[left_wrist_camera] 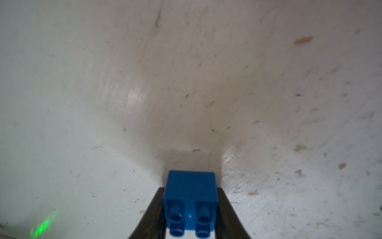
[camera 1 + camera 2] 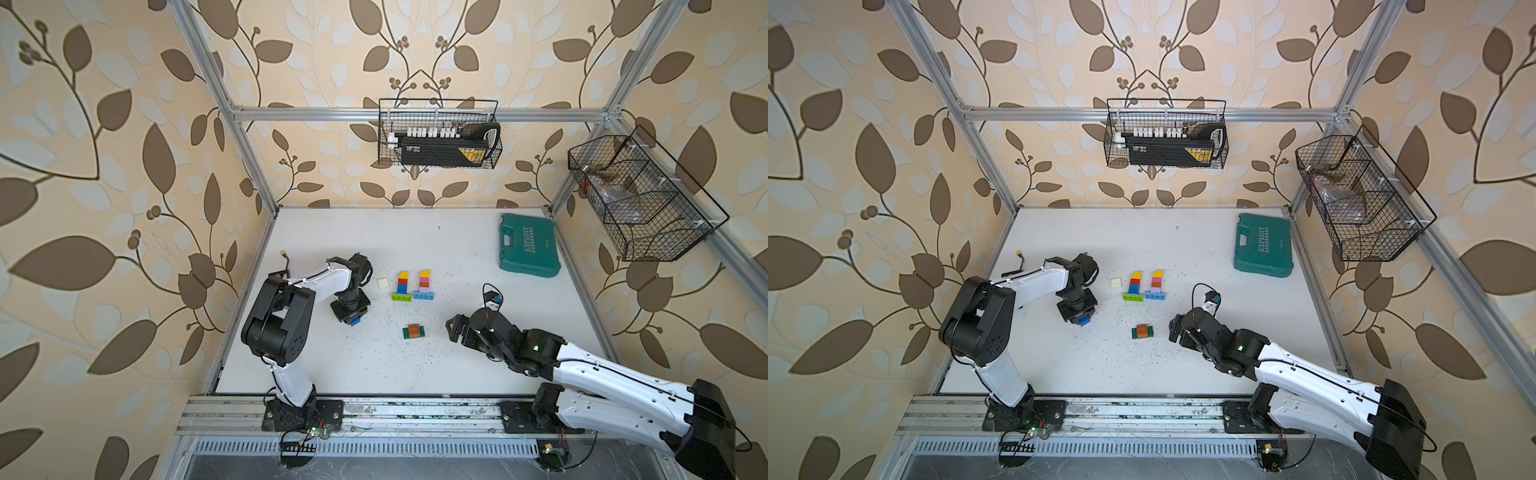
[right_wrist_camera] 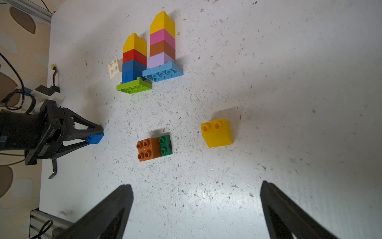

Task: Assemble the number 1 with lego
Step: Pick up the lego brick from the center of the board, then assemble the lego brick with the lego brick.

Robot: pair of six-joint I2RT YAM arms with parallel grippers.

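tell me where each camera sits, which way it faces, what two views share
Top views: high over the near edge, looking down on table, left arm, right arm, lime-based tower.
Left wrist: on the left arm, faces table; left gripper shut on blue brick.
Right wrist: on the right arm, looks across the table at that tower; open right gripper shows.
Shared: both wrist views show the blue brick.

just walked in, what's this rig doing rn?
It's assembling lego 1s. The left claw is clamped on a blue brick, low over the table. The right claw is open and empty, hovering near a loose yellow brick. A lime-based stack and a light-blue-based stack lie flat, side by side. A brown-on-green pair and a white brick sit loose.
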